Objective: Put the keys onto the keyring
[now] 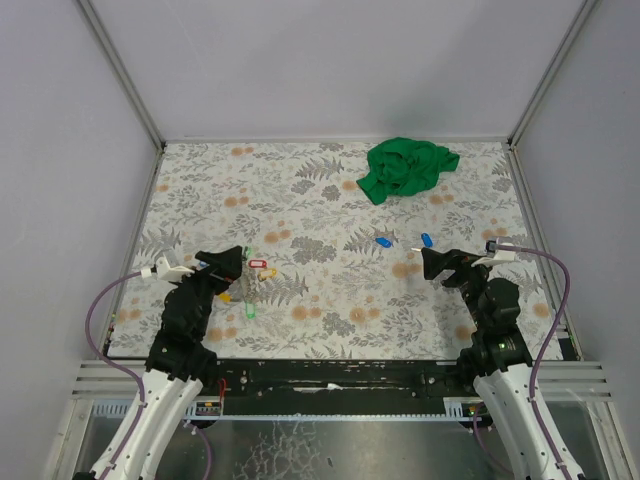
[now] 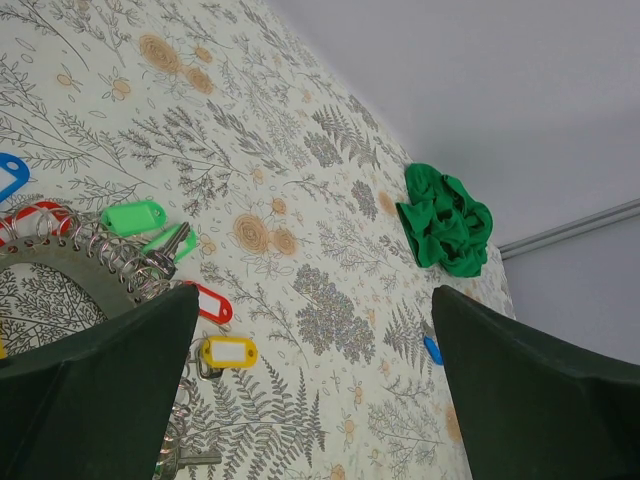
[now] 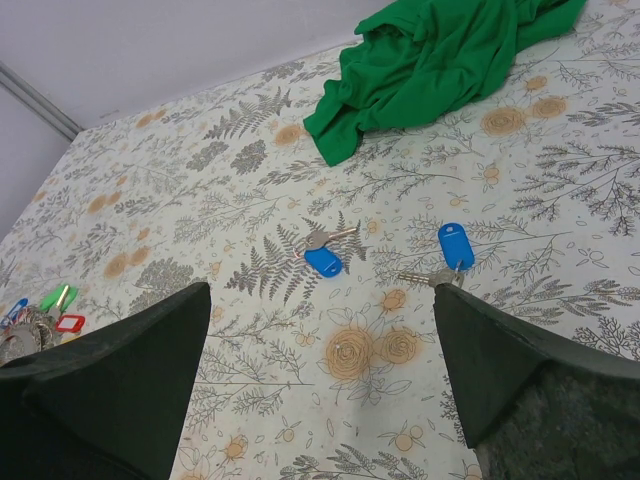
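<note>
Two blue keys (image 1: 381, 242) lie loose on the table (image 1: 330, 160) in the top view, just beyond the right gripper (image 1: 432, 262) and well short of the cloth (image 1: 408, 167). The other keys (image 1: 258, 265), red, yellow and green, are bunched right beside the left gripper (image 1: 232, 268). The keyring is too thin to make out from here. Neither gripper holds anything.

From the left wrist, the keyring (image 2: 105, 262) shows at the left edge as an arc crowded with small silver coils, partly hidden by the near finger. Green, red and yellow tags fan out around it; I cannot tell whether each is already threaded on. The left fingers (image 2: 90, 400) stand wide apart and empty.

From the right wrist, the right fingers (image 3: 110, 390) are likewise spread and empty. Both blue keys lie flat on the table ahead, in line with the gap between them, with their metal blades pointing sideways.

The keys look light, stiff and thin, and they lie flush on the table, so they will likely slide before they lift. The plastic tag is probably the best hold, being thicker and less slick than the blade. Pinching it across its edges would keep the small ring end free for threading. The keyring is likely springy wire that skates when pushed, so it probably needs the left gripper to pin it, away from its opening.
</note>
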Tool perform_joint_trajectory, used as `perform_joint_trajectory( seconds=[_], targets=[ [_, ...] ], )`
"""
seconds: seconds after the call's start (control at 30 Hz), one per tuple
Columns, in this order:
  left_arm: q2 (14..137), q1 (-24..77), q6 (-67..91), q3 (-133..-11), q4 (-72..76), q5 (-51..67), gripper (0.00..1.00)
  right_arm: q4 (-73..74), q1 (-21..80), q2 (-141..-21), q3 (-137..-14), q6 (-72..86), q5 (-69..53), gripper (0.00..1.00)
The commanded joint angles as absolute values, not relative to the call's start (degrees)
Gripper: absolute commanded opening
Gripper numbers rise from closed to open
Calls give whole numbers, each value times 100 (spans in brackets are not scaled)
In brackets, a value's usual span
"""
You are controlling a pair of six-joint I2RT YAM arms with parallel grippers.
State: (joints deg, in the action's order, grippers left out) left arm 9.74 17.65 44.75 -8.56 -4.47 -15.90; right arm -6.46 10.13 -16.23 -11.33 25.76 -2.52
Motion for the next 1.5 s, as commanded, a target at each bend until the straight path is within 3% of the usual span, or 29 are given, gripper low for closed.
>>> perform_joint_trajectory(
  seconds=[0.0,0.53,1.07,1.27,1.47],
  targets=[
    [965,1803,4517,-1036,-438,-1706,100,-949,1035,-1627,-1161,2626,-242,99],
    [1891,1797,4515,-1213,-466,-1750,100,-1062,1036,-1909,-1177,2684,-419,99],
    [4739,1806,4693,-1382,50,-1485,100,-1046,1034,-2200,-1239,2811,-531,99],
    [5154,1802,4605,-1422,305,-1216,94,-1081,1035,-2214,-1221,2863,-582,99],
    [5712,1806,4570,-1453,702,-607,79,-1073,1030,-2203,-1238,2896,-636,99]
  ],
)
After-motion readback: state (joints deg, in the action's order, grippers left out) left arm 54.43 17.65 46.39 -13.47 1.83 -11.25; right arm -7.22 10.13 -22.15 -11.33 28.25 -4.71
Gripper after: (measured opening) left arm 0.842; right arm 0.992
